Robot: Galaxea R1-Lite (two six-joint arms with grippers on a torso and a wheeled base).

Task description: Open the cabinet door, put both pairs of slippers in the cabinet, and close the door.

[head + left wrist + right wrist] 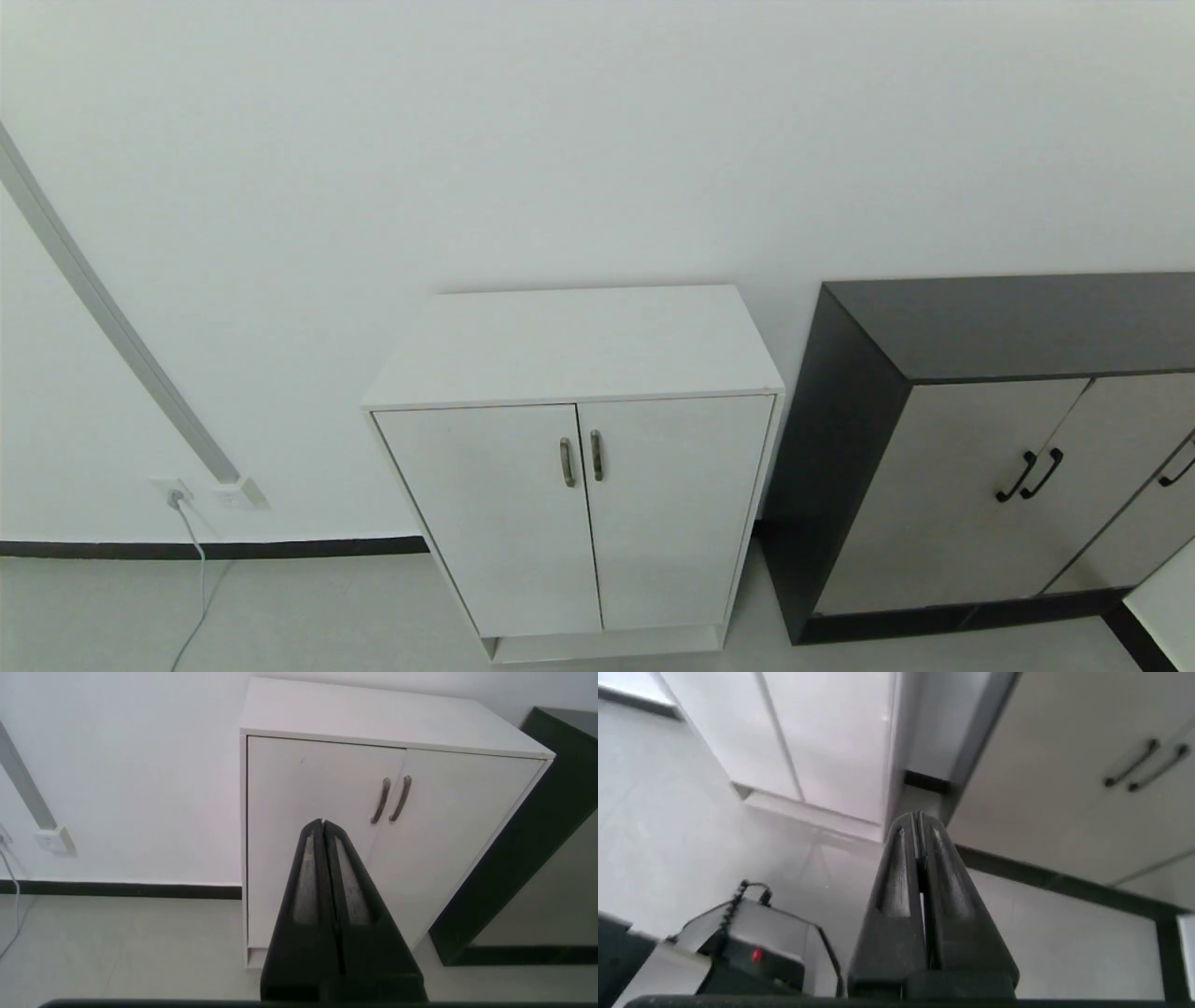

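The white cabinet (560, 509) stands shut, twin grey handles (567, 462) at its middle; left gripper (323, 829) and right gripper (918, 819) have fingers pressed together.

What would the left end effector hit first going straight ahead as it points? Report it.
Most likely the left-hand door of the white cabinet. The shut left end effector aims at that closed panel with nothing visible between; the depth is unclear.

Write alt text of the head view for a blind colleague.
A white cabinet stands against the wall, both doors shut, its two metal handles side by side at the centre. A dark cabinet with grey doors stands to its right; a wall socket with a cable sits low on the left.
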